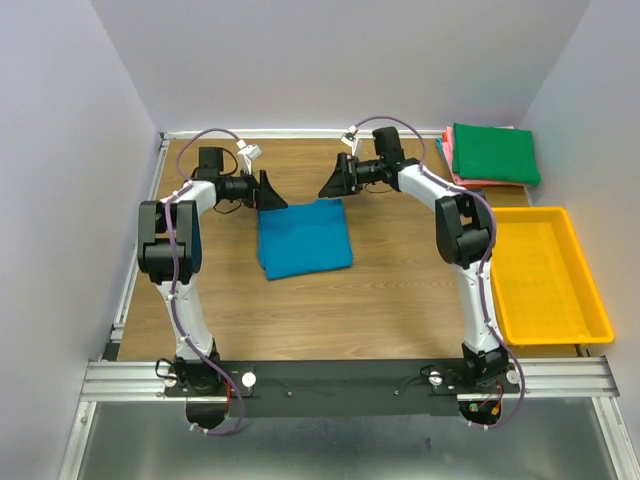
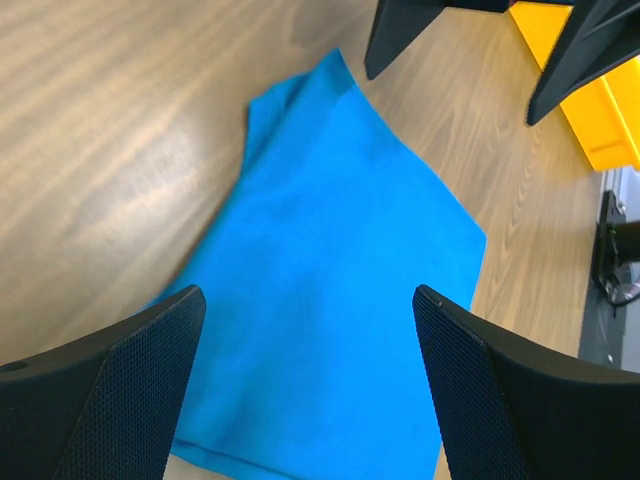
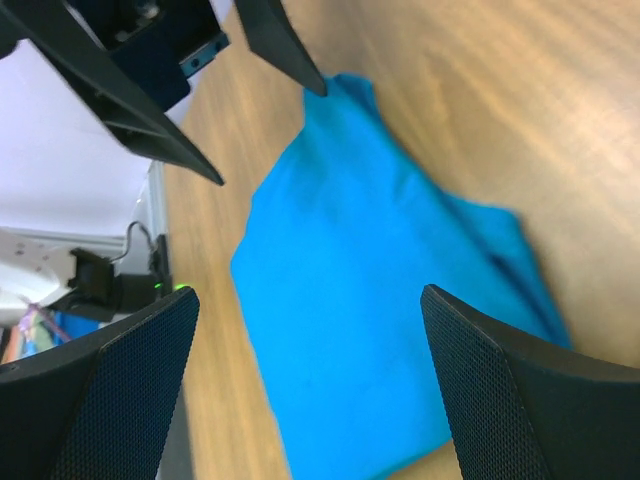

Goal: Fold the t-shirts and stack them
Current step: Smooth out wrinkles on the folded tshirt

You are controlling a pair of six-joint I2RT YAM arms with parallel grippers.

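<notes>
my left end effector (image 1: 270,191) and right end effector (image 1: 334,181) hover with jaws apart, empty, above the far edge of the folded teal-blue t-shirt (image 1: 303,238) on the worktop (image 1: 330,320).

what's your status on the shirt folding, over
Left tool open, right tool open, both empty at far corners of folded teal-blue cloth t-shirt. Dark green folded t-shirt tops pink shirts, far right. Nothing blocking.

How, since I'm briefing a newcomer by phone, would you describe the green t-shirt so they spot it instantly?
Find the yellow tray along the table's right edge, then look past it to the far right corner. The green t-shirt lies folded atop the pink t-shirts there, their edges showing beneath it, while the blue t-shirt lies alone mid-table.
</notes>
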